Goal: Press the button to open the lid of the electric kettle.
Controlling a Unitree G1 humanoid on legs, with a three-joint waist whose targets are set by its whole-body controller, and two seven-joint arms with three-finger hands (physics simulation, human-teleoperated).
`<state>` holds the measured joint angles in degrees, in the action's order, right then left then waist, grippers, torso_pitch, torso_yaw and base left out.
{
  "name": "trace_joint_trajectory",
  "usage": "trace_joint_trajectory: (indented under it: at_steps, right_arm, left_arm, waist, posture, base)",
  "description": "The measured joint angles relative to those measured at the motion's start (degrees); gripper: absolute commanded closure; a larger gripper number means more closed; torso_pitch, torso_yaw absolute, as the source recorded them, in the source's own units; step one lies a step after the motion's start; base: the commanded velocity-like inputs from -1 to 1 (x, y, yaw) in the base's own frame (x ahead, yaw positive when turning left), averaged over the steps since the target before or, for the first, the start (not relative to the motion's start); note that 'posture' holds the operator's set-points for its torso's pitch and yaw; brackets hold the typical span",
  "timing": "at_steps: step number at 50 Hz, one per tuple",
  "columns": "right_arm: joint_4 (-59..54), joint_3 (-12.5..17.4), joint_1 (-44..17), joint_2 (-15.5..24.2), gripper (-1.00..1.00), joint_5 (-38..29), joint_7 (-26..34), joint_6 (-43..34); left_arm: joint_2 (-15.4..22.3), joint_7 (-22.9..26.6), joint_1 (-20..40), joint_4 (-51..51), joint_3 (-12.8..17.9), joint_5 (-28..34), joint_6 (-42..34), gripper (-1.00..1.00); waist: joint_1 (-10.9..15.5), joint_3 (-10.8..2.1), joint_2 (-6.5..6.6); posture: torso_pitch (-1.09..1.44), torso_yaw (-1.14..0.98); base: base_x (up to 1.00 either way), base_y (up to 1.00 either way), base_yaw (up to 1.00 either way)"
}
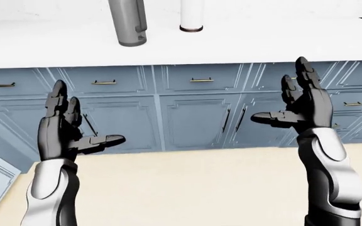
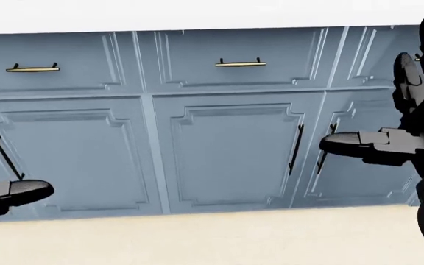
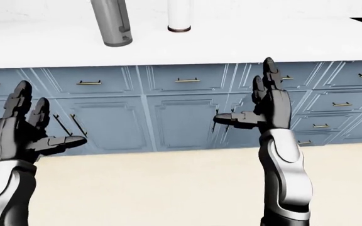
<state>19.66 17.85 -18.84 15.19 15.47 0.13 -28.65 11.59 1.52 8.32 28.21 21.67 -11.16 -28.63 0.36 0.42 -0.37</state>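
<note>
Kettle [image 1: 128, 22] stands on counter [image 1: 263, 44], above your left hand [image 1: 65, 129] and right hand [image 1: 304, 106]; both spread wide, empty.

Blue cabinets [image 1: 193, 117]; white counter [image 1: 263, 42]; cream floor [image 1: 187, 188].

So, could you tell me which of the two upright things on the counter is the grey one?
The grey cylinder is the left one in the left-eye view; it is wider. The right one is white with a dark base ring.
</note>
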Motion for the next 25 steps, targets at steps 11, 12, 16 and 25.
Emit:
trace_joint_trajectory:
  at_steps: [11, 12, 16, 25]
  right_arm:
    - [-0.15, 2.88, -5.10, 6.24, -1.00, 2.89, 0.34, -6.37]
    - [-0.17, 2.88, -5.80, 6.58, -1.00, 3.13, 0.17, -6.54]
    - [2.18, 3.24, -6.79, 7.08, -1.00, 5.73, -0.58, -8.93]
    - [2.09, 4.20, -9.81, 10.19, -1.00, 10.52, -2.72, -11.73]
  left_arm:
    - [7.17, 1.45, 4.96, 8.32, 4.03, -3.14, -10.99, -1.00]
    - [7.27, 1.74, 5.19, 8.70, 4.12, -3.16, -11.39, -1.00]
    - [8.27, 2.47, 6.47, 10.02, 4.52, -3.56, -14.11, -1.00]
    - [11.43, 1.23, 9.44, 10.82, 9.66, -8.25, -18.87, -1.00]
  waist:
    - [-0.04, 1.42, 0.40]
    - [-0.13, 1.40, 0.42]
    - [-0.14, 1.62, 0.30]
    - [-0.14, 2.06, 0.30]
  posture:
    - [0.00, 0.00]
    - [0.00, 0.00]
    - [0.00, 0.00]
    - [0.00, 0.00]
  base:
    - [0.00, 0.00, 0.00]
    - [0.00, 0.00, 0.00]
    - [0.00, 0.00, 0.00]
    - [0.02, 0.00, 0.00]
